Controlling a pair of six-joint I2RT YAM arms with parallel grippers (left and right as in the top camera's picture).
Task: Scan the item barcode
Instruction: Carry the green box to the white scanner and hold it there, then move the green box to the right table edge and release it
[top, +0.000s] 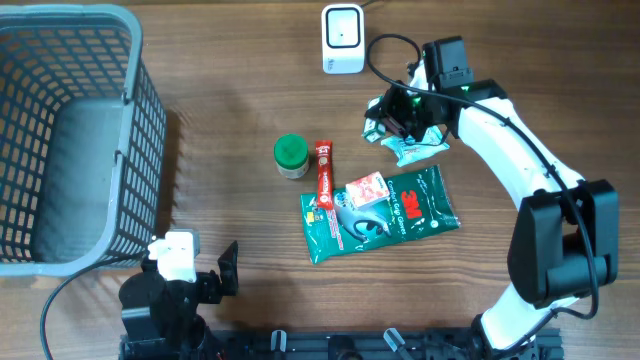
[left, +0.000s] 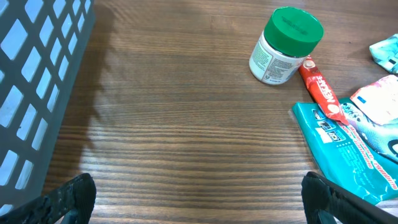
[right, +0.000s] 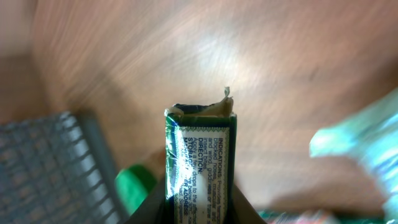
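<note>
**Right hand grips a small box near the scanner; left hand lies open**

Overhead: one white barcode scanner (top: 341, 38) stands at the far edge of the wooden surface (top: 230, 90). The right hand (top: 398, 112) hovers just right of it, but what it holds is unclear from above. One small teal packet (top: 416, 149) lies beside that hand. Mid-surface lie one green-lidded jar (top: 291, 156), one red stick sachet (top: 324, 170) and one large teal 3M pack (top: 385, 218), with one red-and-white packet (top: 365, 189) on top of the pack. One grey basket (top: 60, 60) sits at the left. The left hand (top: 195, 272) is at the near edge.

Left wrist: its two fingers (left: 69, 198) are spread wide with nothing between them. The jar, the sachet and the 3M pack are ahead to the right.

Right wrist: both fingers are clenched on one small green box (right: 199, 152), which stands upright with its printed panel facing the camera. The background is blurred.
</note>
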